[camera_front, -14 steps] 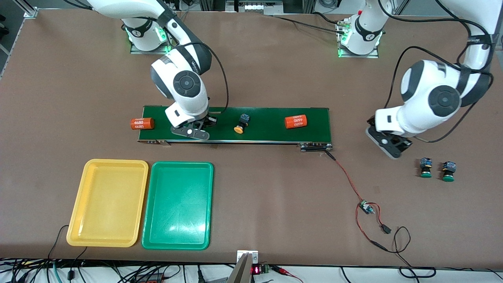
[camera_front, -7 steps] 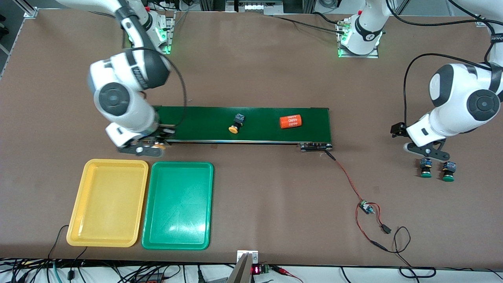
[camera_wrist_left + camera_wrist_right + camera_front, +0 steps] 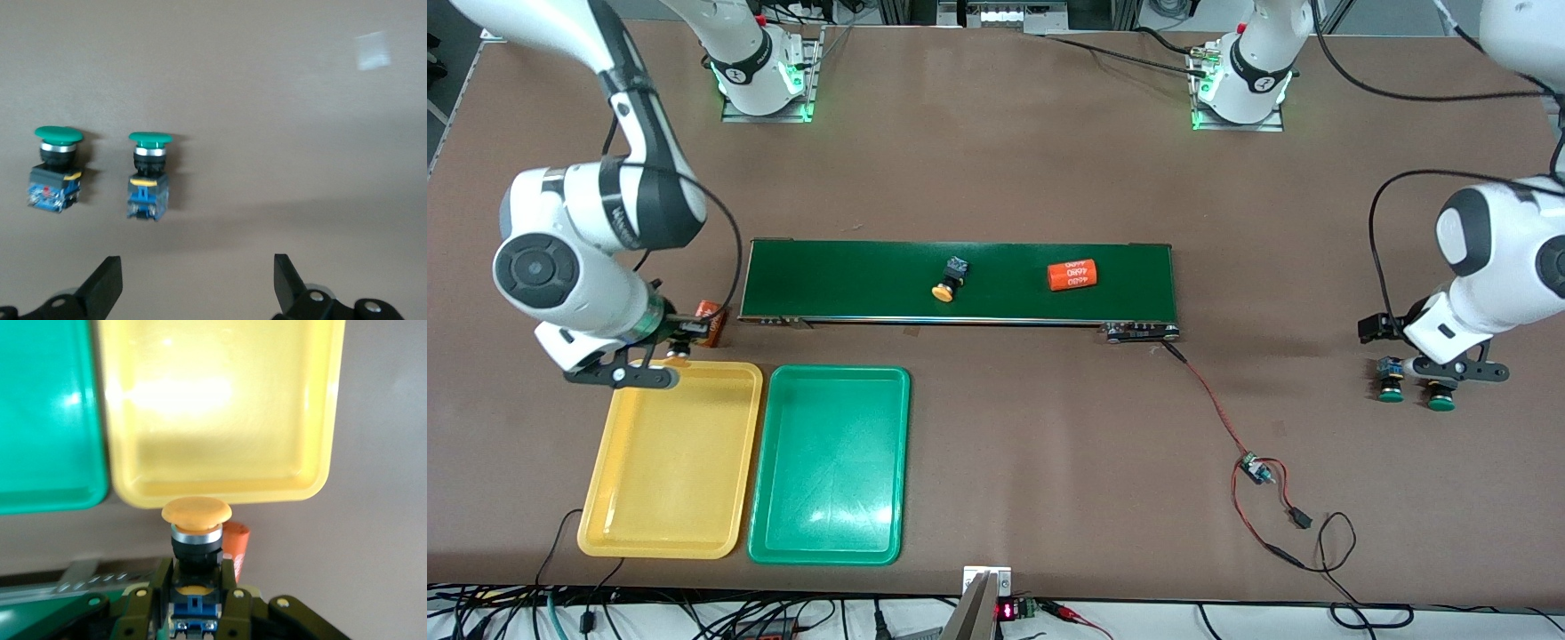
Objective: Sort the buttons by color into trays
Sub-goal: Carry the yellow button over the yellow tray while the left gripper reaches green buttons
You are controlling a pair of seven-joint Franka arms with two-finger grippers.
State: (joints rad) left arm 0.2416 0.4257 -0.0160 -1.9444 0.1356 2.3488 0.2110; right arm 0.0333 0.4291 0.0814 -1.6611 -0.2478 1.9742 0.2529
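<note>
Orange button (image 3: 197, 520) clamped in my right gripper (image 3: 195, 587) at the yellow tray (image 3: 671, 458) edge.
My left gripper (image 3: 197, 287), jaws wide, hangs over two green-capped buttons (image 3: 148, 175) resting on the surface, caps outward.

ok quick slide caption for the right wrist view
Right gripper shut on an orange-capped button, at the edge of the yellow tray.

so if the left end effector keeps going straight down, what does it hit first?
Probably the bare table. The left end effector is open, and both green buttons sit off its centre line; depth is unclear.
</note>
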